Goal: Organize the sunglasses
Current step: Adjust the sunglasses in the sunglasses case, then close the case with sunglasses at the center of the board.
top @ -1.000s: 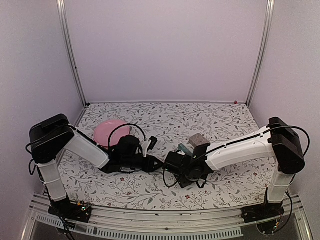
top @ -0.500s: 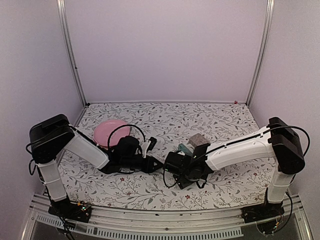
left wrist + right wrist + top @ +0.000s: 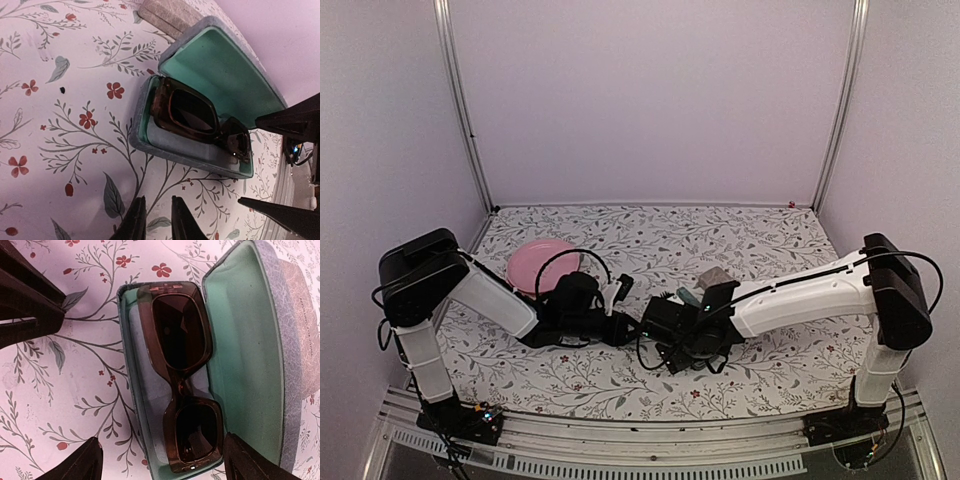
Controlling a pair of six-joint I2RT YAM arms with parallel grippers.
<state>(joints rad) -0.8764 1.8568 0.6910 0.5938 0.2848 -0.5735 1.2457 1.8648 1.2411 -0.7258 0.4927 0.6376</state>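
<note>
Sunglasses (image 3: 182, 385): brown tortoiseshell pair lying lenses-up in open teal-lined grey case (image 3: 250, 340) on floral desk (image 3: 75, 390) | Right tool (image 3: 160, 462): spread wide over case, holding nothing | Left tool (image 3: 155, 220): nearly pressed together, empty | Advice: fold lid gently, keeping frame seated | Writing: faint lettering on second case (image 3: 305, 320), unreadable

Brown sunglasses (image 3: 182, 375), teal-lined grey case (image 3: 250, 340), floral white table (image 3: 75, 390).

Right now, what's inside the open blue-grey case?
The dark-framed sunglasses lie folded in the case, lenses up, on its teal lining. A pale layer shows under them. Anything beneath the frame is covered.
</note>
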